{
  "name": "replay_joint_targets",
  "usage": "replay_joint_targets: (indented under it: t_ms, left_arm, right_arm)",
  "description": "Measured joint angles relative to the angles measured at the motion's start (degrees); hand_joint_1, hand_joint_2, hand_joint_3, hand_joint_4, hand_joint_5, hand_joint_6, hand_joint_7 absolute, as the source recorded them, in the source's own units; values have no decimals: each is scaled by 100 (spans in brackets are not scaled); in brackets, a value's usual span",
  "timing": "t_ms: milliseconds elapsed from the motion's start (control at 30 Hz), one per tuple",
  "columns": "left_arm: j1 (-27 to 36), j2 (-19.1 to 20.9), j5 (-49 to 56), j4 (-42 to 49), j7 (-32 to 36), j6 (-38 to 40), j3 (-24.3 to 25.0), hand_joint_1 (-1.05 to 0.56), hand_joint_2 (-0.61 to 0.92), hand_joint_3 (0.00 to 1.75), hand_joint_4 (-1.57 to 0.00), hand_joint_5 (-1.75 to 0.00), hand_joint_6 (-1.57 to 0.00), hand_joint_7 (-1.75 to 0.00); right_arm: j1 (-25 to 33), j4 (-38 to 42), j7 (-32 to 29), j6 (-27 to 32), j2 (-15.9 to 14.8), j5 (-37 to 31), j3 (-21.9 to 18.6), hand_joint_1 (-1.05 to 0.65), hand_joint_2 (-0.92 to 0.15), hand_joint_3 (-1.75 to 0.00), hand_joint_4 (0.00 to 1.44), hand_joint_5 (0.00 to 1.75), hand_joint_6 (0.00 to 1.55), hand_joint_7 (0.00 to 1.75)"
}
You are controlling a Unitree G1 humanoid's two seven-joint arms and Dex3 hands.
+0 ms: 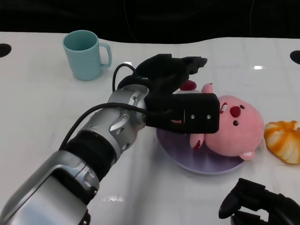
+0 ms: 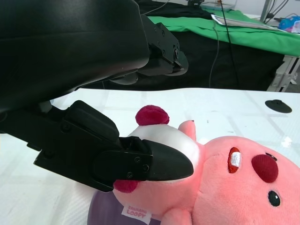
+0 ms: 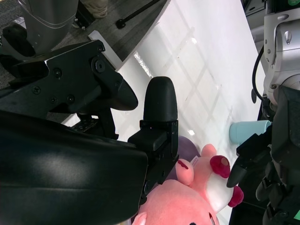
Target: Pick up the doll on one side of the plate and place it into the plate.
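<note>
doll (image 1: 235,127), pink plush with a dark red nose, lies on its side on the plate (image 1: 207,167), head toward the right and overhanging the plate's right rim. its white belly and red paws face the far side. a small label on it shows in the left wrist view, just above the purple plate (image 2: 101,211).

left hand (image 1: 178,94) reaches in from the near left and sits over the doll's body end. its fingers (image 2: 159,164) are spread, one lying against the doll's white belly beside a red paw, the others arched above the doll with a gap between. whether they have any real hold on the doll cannot be told; the hand touches it at least.

right hand (image 1: 265,209) rests low at the near right corner, well apart from the plate. from the right wrist view its fingers (image 3: 159,101) stand apart with nothing between them.

teal mug (image 1: 85,54) stands on the white counter (image 1: 40,112) at the far left, handle to the right. an orange-and-white object (image 1: 288,140), like a peeled orange, lies on the counter just right of the doll's head. black round marks sit at the counter's far left and far right edges.
</note>
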Motion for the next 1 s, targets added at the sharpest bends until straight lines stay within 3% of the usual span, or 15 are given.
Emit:
replay_joint_targets:
  t_ms: [400, 833, 933, 1000]
  left_arm:
    - [643, 608, -131, -1183, -503, -4, 116, -89, 92, 40, 0, -35, -14, 0]
    - [1757, 1153, -1166, -2819, -1298, -148, 846, -84, 92, 36, 0, -42, -19, -3]
    - [2078, 1192, -1639, -3172, -1570, -139, 1097, -80, 92, 30, 0, -51, -22, -4]
    - [2320, 1205, -1975, -3379, -1697, -175, 1283, -76, 92, 24, 0, -66, -25, -5]
  right_arm:
    - [-10, -11, 17, -4, -3, 7, -32, -5, -68, -118, 67, 175, 50, 159]
    - [-26, -5, 57, -7, -10, 18, -56, -7, -68, -117, 66, 175, 49, 160]
    - [-25, -5, 61, -7, -20, 12, -61, -8, -68, -117, 66, 175, 49, 160]
    - [-26, -7, 67, -5, -25, 15, -65, -8, -67, -117, 66, 175, 49, 160]
